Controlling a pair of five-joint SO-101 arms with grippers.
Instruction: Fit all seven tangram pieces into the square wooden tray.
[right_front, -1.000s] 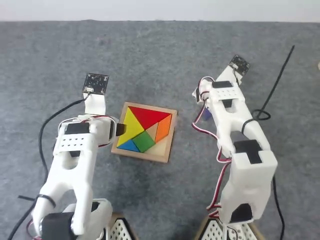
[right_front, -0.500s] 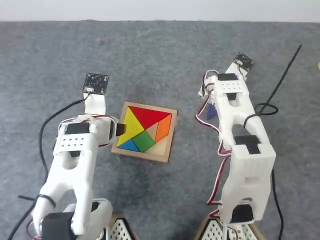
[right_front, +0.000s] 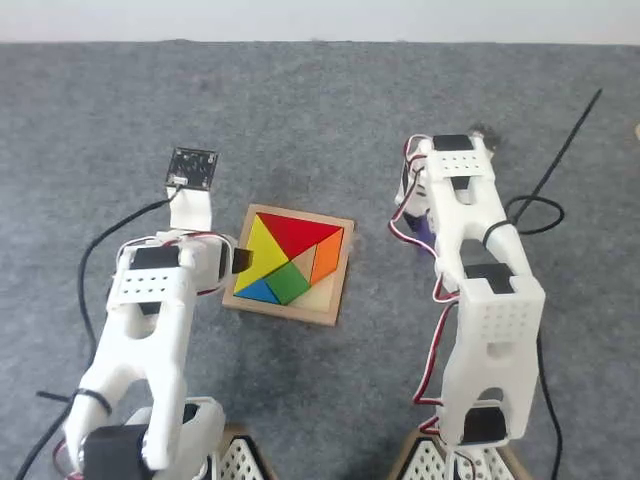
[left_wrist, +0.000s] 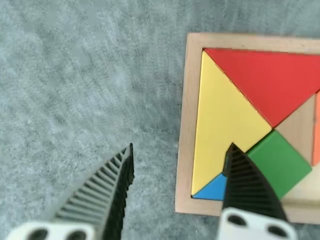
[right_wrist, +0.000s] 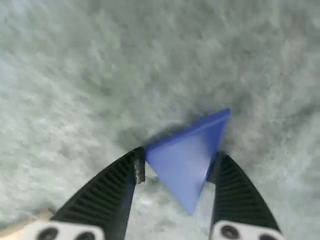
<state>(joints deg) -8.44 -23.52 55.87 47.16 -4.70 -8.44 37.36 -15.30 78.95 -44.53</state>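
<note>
The square wooden tray lies on the grey carpet between the arms. It holds red, yellow, green, small blue and orange pieces, with bare wood beside the orange one. My left gripper is open, straddling the tray's edge by the yellow piece. My right gripper is closing on a blue triangle over the carpet, right of the tray. In the high view that triangle peeks out from under the right arm.
A black cable runs across the carpet behind the right arm. Both arm bases stand at the front edge. Open carpet lies behind the tray and between tray and right arm.
The right arm's wrist has turned and shifted slightly, hiding its camera board. The left arm and the tray's pieces have not moved.
</note>
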